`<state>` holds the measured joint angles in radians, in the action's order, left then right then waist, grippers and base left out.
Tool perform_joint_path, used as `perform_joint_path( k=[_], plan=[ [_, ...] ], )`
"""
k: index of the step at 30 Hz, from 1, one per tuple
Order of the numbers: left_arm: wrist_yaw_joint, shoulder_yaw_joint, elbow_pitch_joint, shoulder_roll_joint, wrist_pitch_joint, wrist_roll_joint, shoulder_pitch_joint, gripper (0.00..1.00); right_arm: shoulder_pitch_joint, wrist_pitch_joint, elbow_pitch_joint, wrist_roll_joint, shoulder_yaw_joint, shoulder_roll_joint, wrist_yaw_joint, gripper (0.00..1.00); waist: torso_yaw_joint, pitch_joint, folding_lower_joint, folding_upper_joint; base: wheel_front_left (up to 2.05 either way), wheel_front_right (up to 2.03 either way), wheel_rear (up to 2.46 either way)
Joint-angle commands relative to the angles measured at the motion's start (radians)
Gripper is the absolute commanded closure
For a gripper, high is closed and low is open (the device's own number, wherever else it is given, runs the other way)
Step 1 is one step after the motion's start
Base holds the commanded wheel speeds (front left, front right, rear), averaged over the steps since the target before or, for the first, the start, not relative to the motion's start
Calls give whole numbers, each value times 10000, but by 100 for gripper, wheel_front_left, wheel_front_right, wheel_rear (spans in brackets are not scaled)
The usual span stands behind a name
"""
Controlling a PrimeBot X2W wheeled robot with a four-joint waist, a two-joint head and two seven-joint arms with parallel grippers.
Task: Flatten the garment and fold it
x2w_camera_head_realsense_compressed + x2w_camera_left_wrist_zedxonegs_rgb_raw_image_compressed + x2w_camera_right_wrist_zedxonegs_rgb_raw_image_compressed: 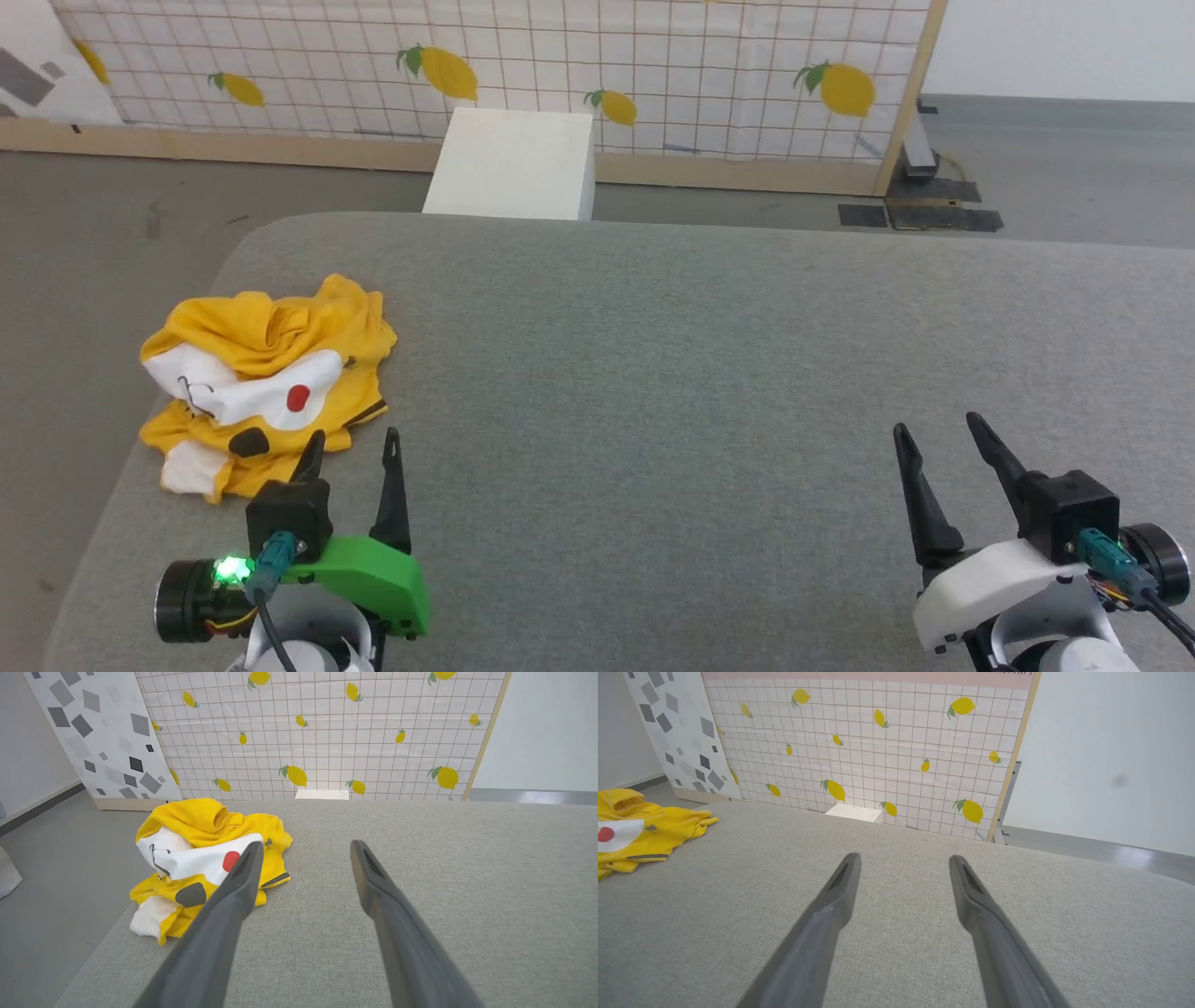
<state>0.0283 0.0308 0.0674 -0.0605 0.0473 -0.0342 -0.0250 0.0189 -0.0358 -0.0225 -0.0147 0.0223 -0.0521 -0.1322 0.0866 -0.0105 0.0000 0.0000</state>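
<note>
1. Overhead, one crumpled yellow garment (266,373) lies on the grey woven table (653,373), at its left edge. Two grippers, both spread and empty: left gripper (355,434) just beside it, right gripper (935,422) well apart.
2. Left wrist: soft folds, white patches, one red dot.
3. Right wrist: garment at far left.

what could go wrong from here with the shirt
The garment lies bunched at the left edge of the table, seemingly overhanging it, so a nudge might tip it to the floor. The open left gripper could pinch several layers at once. The open right gripper sits far from it, needing a long reach.
</note>
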Motion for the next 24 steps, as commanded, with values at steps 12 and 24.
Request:
perform_joint_path(
  k=[12, 24],
  plan=[
    [262, 60, 229, -182, 297, -227, -252, 0, -189, -290, -191, -180, 50, 6, 5, 0, 953, -41, 0, 0, 0, 0, 0],
    [466, 149, 346, -285, 454, -416, -297, 0, -294, -523, -406, -319, 71, 8, 7, 0, 1773, -76, 0, 0, 0, 0, 0]
  ],
)
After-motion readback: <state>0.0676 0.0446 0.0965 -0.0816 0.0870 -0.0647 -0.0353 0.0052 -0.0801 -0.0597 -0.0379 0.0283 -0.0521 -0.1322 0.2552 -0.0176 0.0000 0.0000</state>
